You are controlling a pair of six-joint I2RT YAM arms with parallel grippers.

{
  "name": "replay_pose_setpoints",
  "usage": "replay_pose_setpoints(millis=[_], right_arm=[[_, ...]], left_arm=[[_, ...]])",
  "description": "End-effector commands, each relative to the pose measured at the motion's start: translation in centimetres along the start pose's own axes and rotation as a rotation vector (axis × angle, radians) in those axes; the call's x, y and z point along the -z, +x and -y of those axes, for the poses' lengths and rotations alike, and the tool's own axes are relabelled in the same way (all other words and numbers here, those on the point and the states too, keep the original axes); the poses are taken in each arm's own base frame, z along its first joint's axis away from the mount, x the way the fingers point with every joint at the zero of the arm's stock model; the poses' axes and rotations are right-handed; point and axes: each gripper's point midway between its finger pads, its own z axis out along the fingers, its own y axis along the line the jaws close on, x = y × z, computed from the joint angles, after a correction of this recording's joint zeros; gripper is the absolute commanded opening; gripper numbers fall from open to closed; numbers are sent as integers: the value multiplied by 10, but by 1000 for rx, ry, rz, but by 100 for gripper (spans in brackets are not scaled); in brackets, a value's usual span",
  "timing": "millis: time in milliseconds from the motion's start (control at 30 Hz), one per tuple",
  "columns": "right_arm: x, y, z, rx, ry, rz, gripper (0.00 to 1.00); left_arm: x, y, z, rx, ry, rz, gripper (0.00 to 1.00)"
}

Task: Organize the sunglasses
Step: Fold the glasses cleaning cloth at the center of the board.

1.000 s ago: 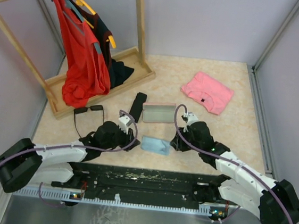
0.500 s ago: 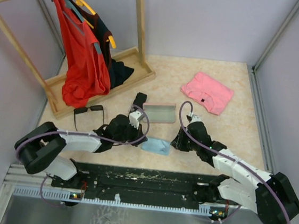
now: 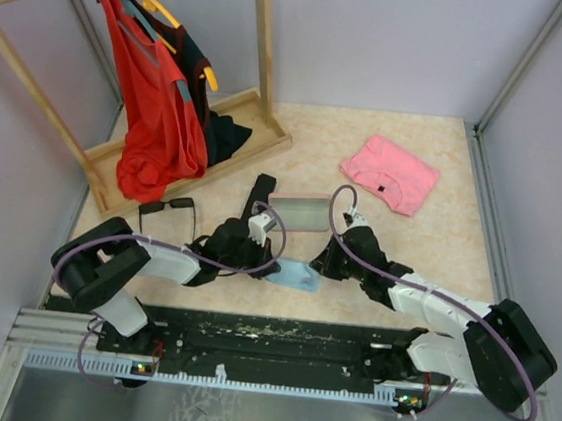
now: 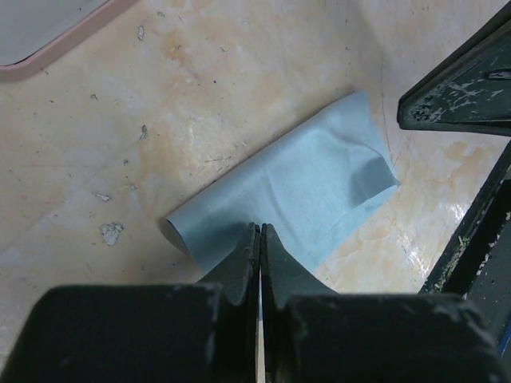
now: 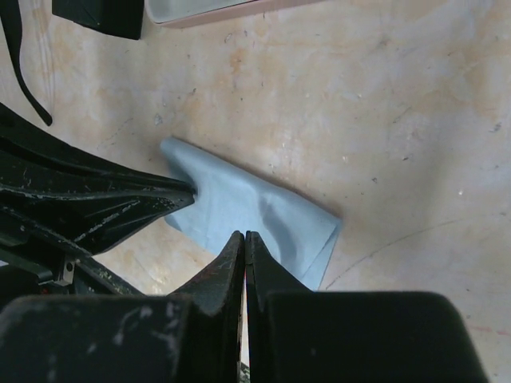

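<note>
Left fingers (image 4: pixel 239 267) are clenched, tips at the near edge of a pale blue cloth (image 4: pixel 299 187) lying on the tabletop (image 4: pixel 120 159). Cannot tell whether fabric is pinched between them. Right fingers (image 5: pixel 227 267) are likewise pressed shut at the cloth's opposite edge, any hold on it unclear. Black sunglasses (image 3: pixel 168 206) lie on the tabletop well left of the left fingers, too small to read detail. Pink case (image 3: pixel 299 212) sits open just beyond both sets of fingers, cut off in both wrist views. Black case (image 3: pixel 258 196) lies beside it.
</note>
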Motion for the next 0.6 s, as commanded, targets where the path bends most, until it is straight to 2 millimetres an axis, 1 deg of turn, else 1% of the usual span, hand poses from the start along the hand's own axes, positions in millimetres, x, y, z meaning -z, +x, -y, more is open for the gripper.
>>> replay_pose_setpoints(millis=[0,200,367,567], right_arm=[[-11,-24,-31,-10,-91,79,0],[-27,-14,-28,-12,-71,47,0],[-32,0,-11,-12,9,22,0],[-27,16,14,12,105,-19,0]], left_arm=[[-2,8,-7,24,-22,-16,0],[0,13,-17,41,-76,-27,0],[1,17,-20,49,-91,-37,0],[1,21,-24,52,-112,-47,0]])
